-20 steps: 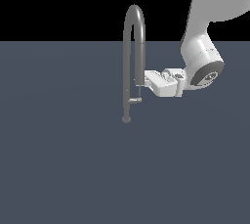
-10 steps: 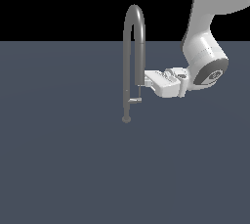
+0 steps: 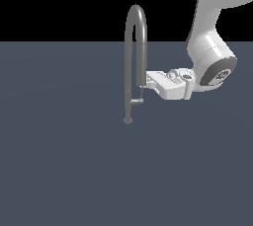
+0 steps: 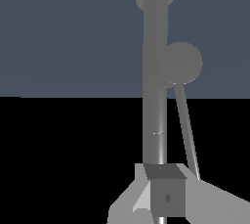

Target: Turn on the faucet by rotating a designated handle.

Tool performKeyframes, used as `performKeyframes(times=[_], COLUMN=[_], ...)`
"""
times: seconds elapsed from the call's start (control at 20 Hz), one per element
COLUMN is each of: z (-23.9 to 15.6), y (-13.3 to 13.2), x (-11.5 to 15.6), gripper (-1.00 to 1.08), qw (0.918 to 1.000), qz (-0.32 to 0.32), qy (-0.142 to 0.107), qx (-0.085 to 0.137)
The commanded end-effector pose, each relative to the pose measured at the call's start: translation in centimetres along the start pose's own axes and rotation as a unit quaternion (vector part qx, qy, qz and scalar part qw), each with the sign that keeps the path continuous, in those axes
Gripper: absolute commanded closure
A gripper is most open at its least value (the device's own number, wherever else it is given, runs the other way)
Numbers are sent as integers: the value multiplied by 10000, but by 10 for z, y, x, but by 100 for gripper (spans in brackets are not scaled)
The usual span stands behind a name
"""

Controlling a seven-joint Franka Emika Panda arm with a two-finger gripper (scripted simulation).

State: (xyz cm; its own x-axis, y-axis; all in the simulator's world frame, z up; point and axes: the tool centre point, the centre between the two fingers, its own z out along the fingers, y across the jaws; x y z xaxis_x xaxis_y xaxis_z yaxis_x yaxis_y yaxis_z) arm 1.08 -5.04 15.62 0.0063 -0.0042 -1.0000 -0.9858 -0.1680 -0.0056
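Reaching in level from the exterior view's right, the gripper sits against the faucet spout; finger opening cannot be told. The handle, a long thin rod rising from the stub low on the stem to the fingers, looks rigid, smooth, slip-prone; push near its tip.

We see the faucet standing directly before the gripper and blocking its way, with the handle rising to it from just below; the floor around is open.
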Motion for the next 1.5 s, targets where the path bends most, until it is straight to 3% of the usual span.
performKeyframes(times=[0.0,0.3,0.4,0.85,0.95,1.3,1.35,1.4,1.45], z=[0,0,0,0,0,0,0,0,0], y=[10,29,21,57,45,73,73,62,63], x=[1,2,-2,20,10,52,52,34,40], gripper=[108,108,108,108,108,108,108,108,108], qw=[10000,10000,10000,10000,9999,10000,10000,9999,9999], qz=[22,24,-35,20,-97,25,25,-118,-101], qy=[-18,-24,6,-24,21,-26,-26,-9,-11], qx=[-15,-23,-9,-25,-16,-26,-26,-49,-47])
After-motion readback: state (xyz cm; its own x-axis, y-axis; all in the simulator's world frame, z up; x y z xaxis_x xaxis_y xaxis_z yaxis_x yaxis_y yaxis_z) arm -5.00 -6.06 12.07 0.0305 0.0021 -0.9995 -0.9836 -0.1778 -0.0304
